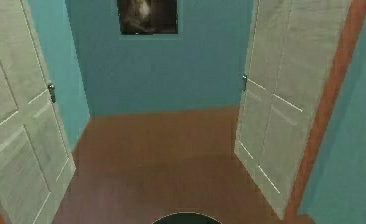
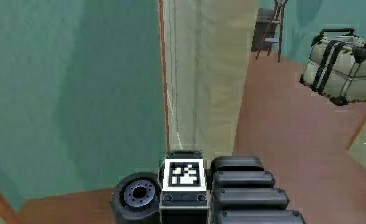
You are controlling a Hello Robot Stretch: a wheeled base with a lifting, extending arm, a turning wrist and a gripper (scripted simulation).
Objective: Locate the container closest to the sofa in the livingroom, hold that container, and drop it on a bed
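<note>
The arm's dark bar (image 2: 246,190) rises from the arm side view's bottom edge, with a white marker square (image 2: 183,175) at its end. Left of the marker sits the gripper's dark rounded body (image 2: 139,196), low against the brown floor and the teal wall. Its far end cannot be made out, so I cannot tell whether it holds anything. A pale bulky case with dark straps (image 2: 341,65) lies on the floor at the arm side view's upper right.
In the forward view a short hall with a brown wooden floor (image 1: 161,150) ends at a teal wall with a framed picture (image 1: 148,16). White panelled doors stand at left (image 1: 21,120) and right (image 1: 281,100). A cream door edge (image 2: 201,80) stands close beside the arm. Dark furniture legs (image 2: 271,30) show beyond.
</note>
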